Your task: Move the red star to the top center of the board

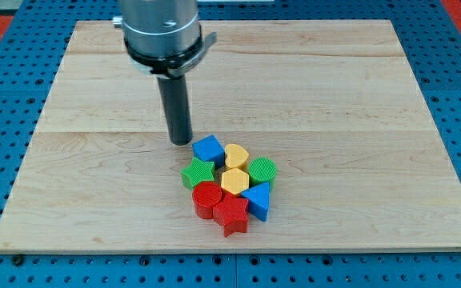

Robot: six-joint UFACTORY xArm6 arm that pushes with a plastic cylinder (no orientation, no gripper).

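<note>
Rod down on the wooden board (94, 96), our tip (182, 142) touching the surface just left of and slightly beyond the blue cube (208, 149), with a small gap to it. We have no jaws here, so nothing opens or closes; we're holding nothing and the tip touches no block.

Cluster sits right of the tip, in the near half around board centre, all blocks packed tight. Left to right: green star (198, 173) on the left edge; red cylinder (206, 197) just nearer than it; blue cube at the far end; red star (232, 214) at the nearest point, touching the red cylinder and the blue triangle (258, 201); two yellow blocks, yellow heart (235, 155) farther, yellow hexagon nearer, in the middle; green cylinder (262, 170) on the right edge, blue triangle just nearer than it.

Red star is well apart from the far centre of the board.
</note>
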